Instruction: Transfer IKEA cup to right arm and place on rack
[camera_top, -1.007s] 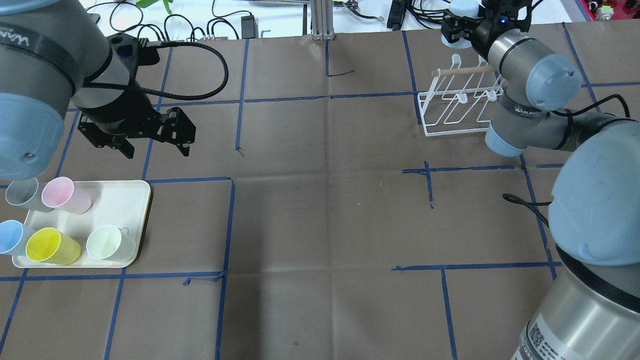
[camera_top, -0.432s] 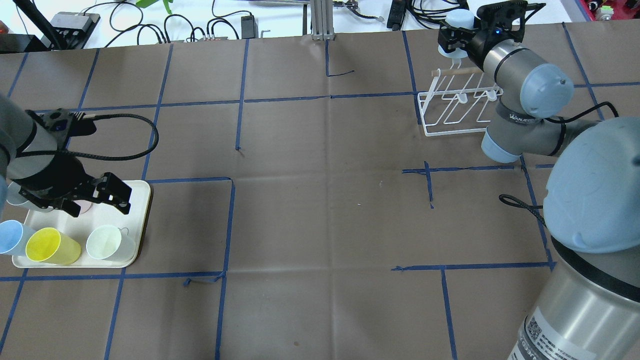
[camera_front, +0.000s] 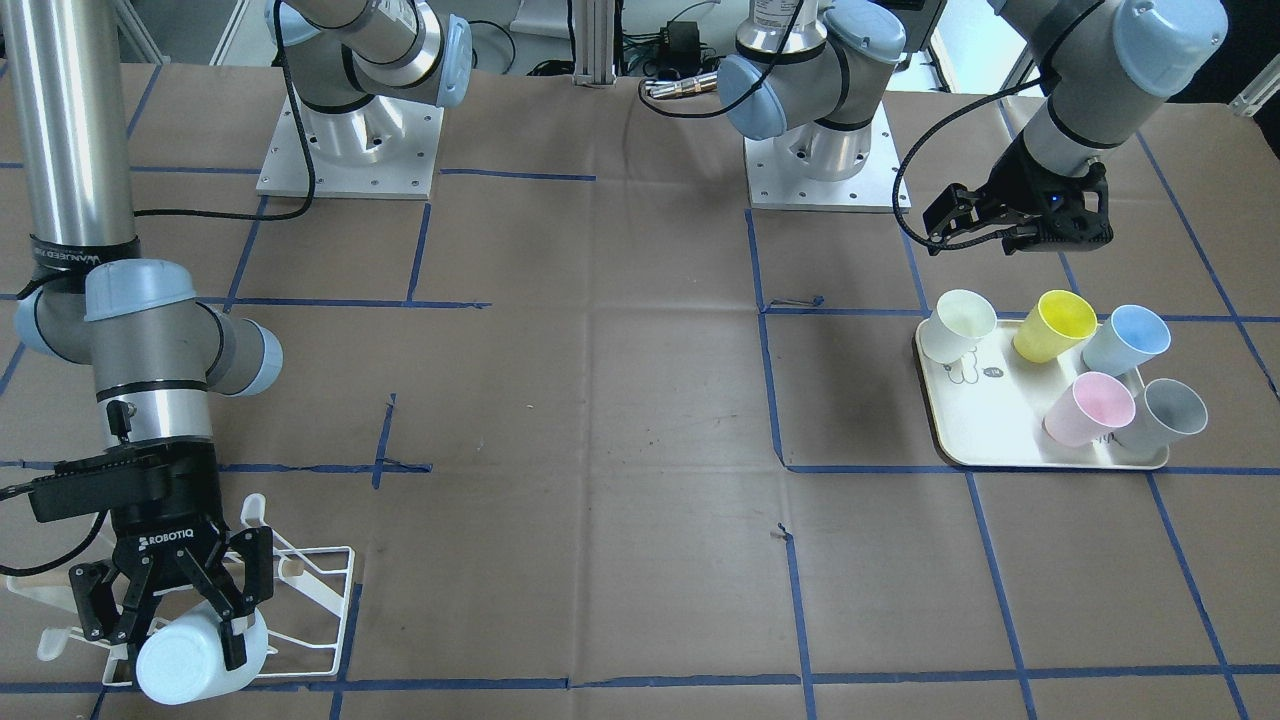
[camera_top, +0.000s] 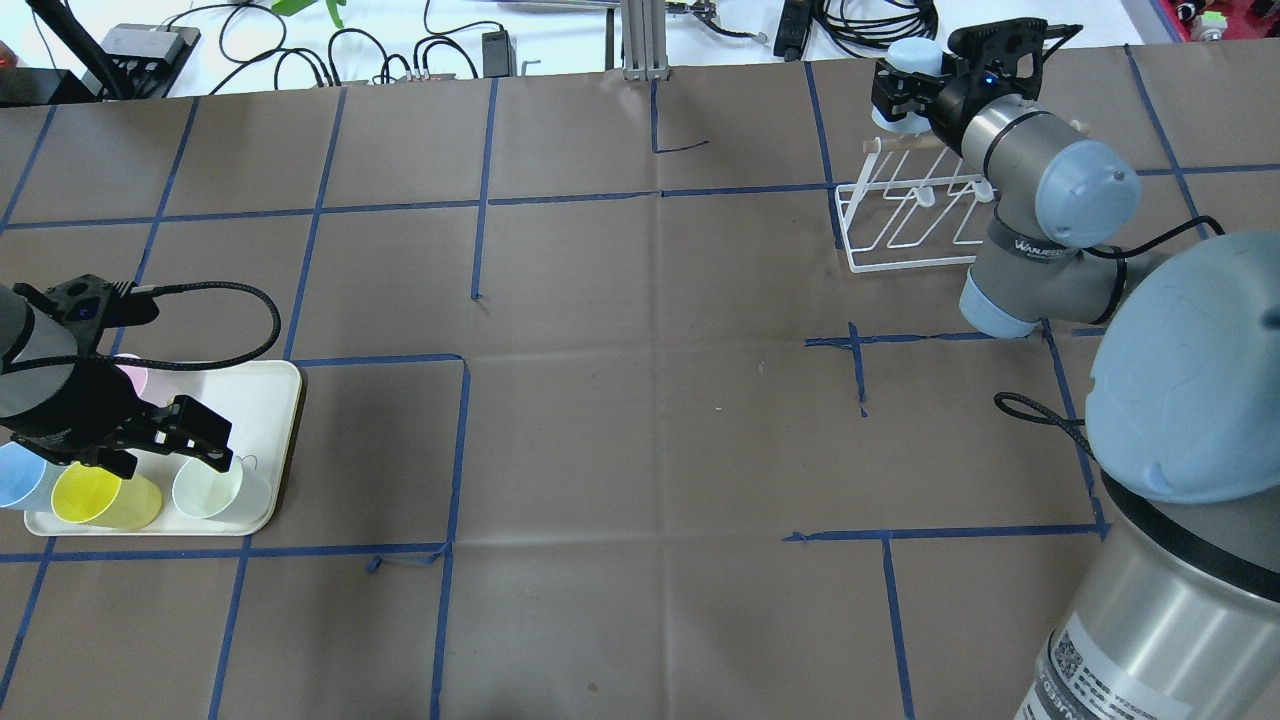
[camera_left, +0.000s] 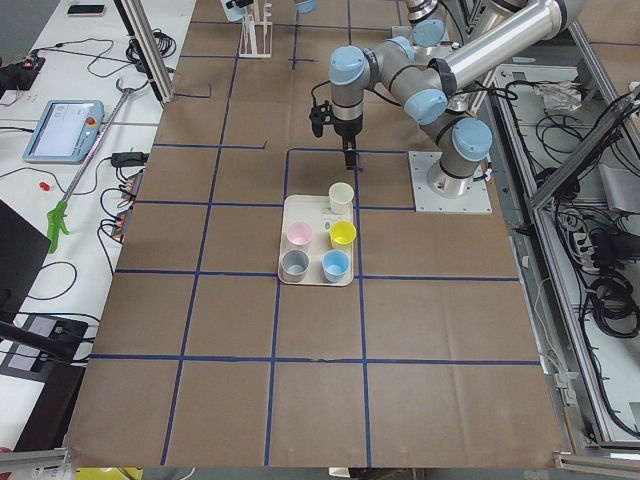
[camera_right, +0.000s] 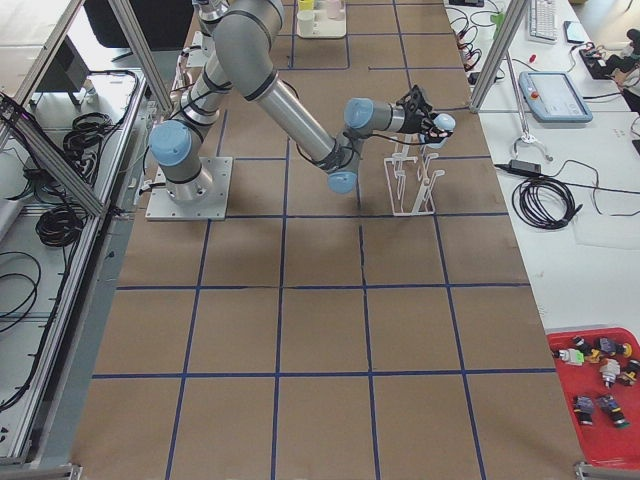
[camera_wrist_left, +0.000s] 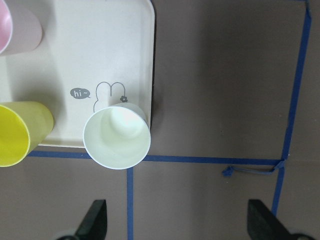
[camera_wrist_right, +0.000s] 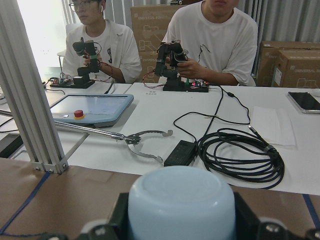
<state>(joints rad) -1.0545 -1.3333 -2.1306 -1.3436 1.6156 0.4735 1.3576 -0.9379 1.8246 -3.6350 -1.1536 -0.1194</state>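
Note:
My right gripper (camera_top: 912, 92) is shut on a pale blue IKEA cup (camera_top: 908, 55), held on its side over the far end of the white wire rack (camera_top: 915, 215). In the front-facing view the right gripper (camera_front: 165, 625) holds the cup (camera_front: 180, 665) low at the rack (camera_front: 310, 590). The cup's base fills the bottom of the right wrist view (camera_wrist_right: 181, 202). My left gripper (camera_top: 165, 452) is open and empty above the cream tray (camera_top: 265, 400). Its fingertips (camera_wrist_left: 95, 225) sit well above a white cup (camera_wrist_left: 116, 136).
The tray (camera_front: 990, 420) holds a white cup (camera_front: 958, 322), a yellow cup (camera_front: 1052, 324), a blue cup (camera_front: 1128, 338), a pink cup (camera_front: 1090, 408) and a grey cup (camera_front: 1165, 415). Cables and two operators lie beyond the table's far edge (camera_wrist_right: 200, 150).
My left arm has swung from the table's far left down over the tray, gripper still open. My right gripper has lowered the blue cup a little nearer the rack.

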